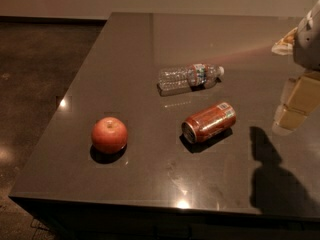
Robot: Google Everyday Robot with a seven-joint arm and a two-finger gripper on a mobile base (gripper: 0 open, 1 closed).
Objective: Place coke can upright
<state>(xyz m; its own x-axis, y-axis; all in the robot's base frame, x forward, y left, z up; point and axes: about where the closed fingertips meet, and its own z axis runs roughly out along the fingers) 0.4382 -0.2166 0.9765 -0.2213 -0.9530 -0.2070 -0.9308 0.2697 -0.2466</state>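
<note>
Can: The coke can [207, 122] lies on its side a little right of the middle of the worktop [125, 49] — silver top turned toward the near left, base pointing to the far right. White markings show on the red-orange wall near the base, and a dark shadow runs along its near side.
Tool: The tool [292, 111] hangs at the right edge of the view, above the worktop, to the right of the can and clear of it. Only its pale tan blocks and a grey part of the arm above them show; it stands wide open.
Bottle: A clear plastic bottle [189, 77] lies on its side beyond the can, apart from it, its white cap pointing right and a coloured label band around it near the neck.
Apple: A red apple [109, 134] sits toward the near left corner, well apart from the can, stem dimple up.
Shadow: A dark shadow [272, 174] falls on the worktop's near right part, below the tool.
Worktop: Dark and glossy, it carries all three things — small points of light glint off its left side and near edge.
Surroundings: A mottled brown floor [35, 74] lies to the left; a pale object [285, 41] at the far right edge is too unclear to name.
</note>
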